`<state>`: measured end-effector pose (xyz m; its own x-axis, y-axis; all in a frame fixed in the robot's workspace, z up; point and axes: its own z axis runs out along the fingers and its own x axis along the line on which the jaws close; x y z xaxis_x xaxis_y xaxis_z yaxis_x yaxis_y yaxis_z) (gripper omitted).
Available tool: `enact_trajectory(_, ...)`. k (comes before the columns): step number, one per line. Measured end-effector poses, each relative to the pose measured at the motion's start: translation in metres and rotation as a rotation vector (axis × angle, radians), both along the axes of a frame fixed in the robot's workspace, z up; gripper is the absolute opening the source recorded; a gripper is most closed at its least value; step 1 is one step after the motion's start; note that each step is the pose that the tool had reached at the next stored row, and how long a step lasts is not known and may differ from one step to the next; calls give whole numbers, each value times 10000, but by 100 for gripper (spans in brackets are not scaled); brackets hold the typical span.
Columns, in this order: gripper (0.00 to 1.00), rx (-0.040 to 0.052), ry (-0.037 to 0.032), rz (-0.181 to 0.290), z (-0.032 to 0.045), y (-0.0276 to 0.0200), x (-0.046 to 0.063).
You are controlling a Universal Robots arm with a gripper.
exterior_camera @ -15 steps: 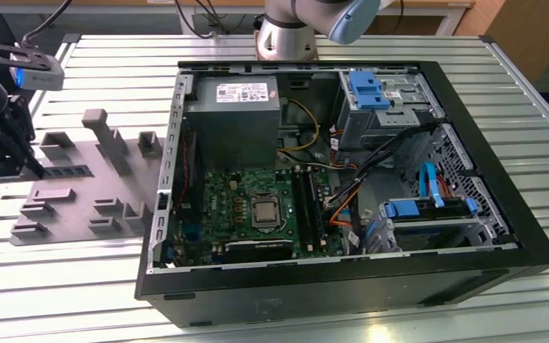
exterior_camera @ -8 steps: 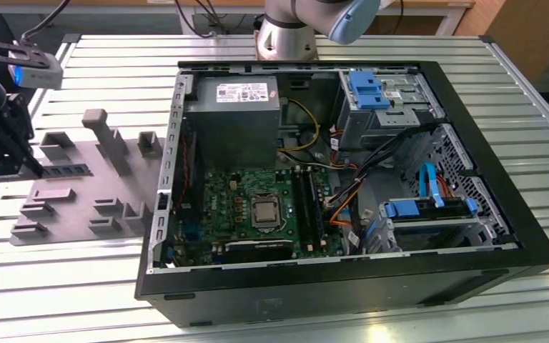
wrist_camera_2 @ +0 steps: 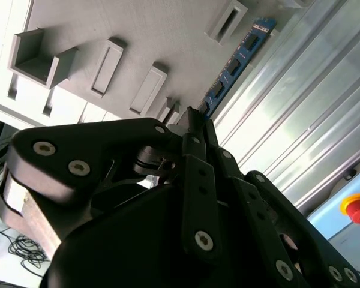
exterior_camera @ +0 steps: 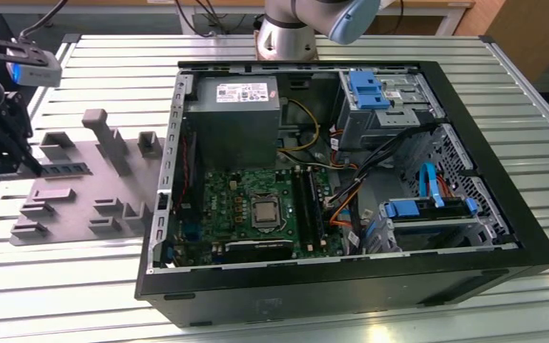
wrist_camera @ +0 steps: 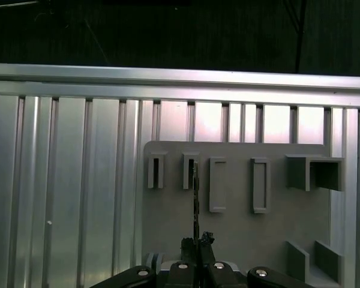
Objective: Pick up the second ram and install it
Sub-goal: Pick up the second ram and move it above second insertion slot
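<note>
Out of its slot, above the grey holder plate [exterior_camera: 112, 193], the second ram [exterior_camera: 68, 169] was held by its flat faces in the gripper. In the exterior view the hand [exterior_camera: 32, 168] sat at about the stick's middle, lined up along it; it was closed on the board. The plate lay on the desk [exterior_camera: 65, 300], at nine o'clock from the open computer case [exterior_camera: 351, 286].

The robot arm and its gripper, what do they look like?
The arm is a silver-grey tube with a pale blue joint cap. The gripper is matte black, made of flat linked bars fastened with silver screws. A grey camera block sits above it.
</note>
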<state>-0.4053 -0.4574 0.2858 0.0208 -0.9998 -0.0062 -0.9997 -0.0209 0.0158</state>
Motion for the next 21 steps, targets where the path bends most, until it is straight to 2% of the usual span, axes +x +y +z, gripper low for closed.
enact_trajectory(21, 14, -1, 0, 0, 80, 0, 0)
